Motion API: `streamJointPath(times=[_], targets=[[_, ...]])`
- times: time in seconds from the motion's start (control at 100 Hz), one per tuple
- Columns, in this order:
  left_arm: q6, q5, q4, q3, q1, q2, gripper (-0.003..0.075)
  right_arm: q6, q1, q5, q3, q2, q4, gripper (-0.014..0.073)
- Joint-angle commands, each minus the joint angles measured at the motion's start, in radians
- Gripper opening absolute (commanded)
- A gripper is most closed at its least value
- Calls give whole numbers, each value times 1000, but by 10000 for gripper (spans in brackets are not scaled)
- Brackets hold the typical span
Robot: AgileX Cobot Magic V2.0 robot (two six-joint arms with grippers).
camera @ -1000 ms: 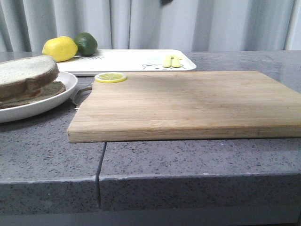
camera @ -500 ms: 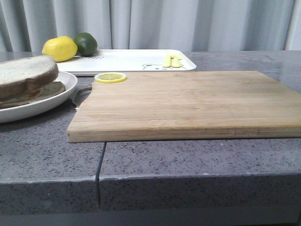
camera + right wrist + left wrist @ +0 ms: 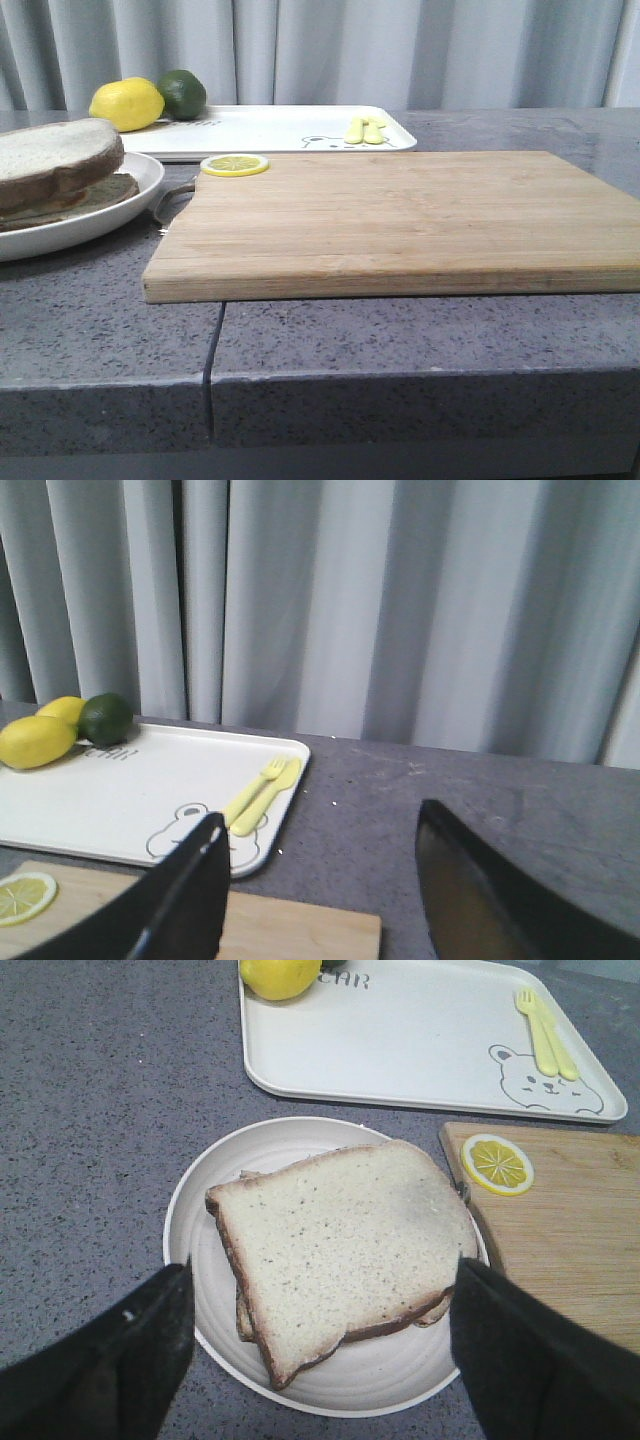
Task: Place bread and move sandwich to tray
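Grey speckled countertop (image 3: pixel 400 340) before pale curtains; at its left edge the sandwich (image 3: pixel 340 1250) rests on a round white plate (image 3: pixel 200 1220); the left gripper (image 3: pixel 320 1345) hangs above it, fingers spread wide on either side, holding nothing; the white tray (image 3: pixel 270 130) sits at the back edge, carrying a lemon (image 3: pixel 127 103), lime (image 3: pixel 182 93) and yellow fork (image 3: pixel 540 1030); the right gripper (image 3: pixel 320 900) is spread apart, empty, above the wooden cutting board (image 3: pixel 400 220).

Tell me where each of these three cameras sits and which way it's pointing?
Front view: low at the table edge, facing forward over the cutting board toward the curtain; no robot parts show.
Left wrist view: above the sandwich on its plate, looking down; open left gripper shows.
Right wrist view: raised, facing the curtain; open right gripper shows.
All share the tray and lemon slice.
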Motion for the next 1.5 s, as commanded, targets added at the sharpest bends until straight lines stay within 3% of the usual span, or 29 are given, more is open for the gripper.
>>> streamJointPath(times=[0.0, 0.11, 0.41, 1.49], targets=[[0, -61, -22, -34, 4, 3, 492, 95, -28, -19, 21, -79, -137, 427], [0, -61, -22, -34, 4, 3, 492, 140, -56, 44, 80, -170, -215, 427], [0, -61, -22, -34, 4, 3, 492, 140, -97, 108, 215, -326, -222, 427], [0, -61, -22, -34, 4, 3, 492, 140, -97, 104, 250, -332, -222, 427]])
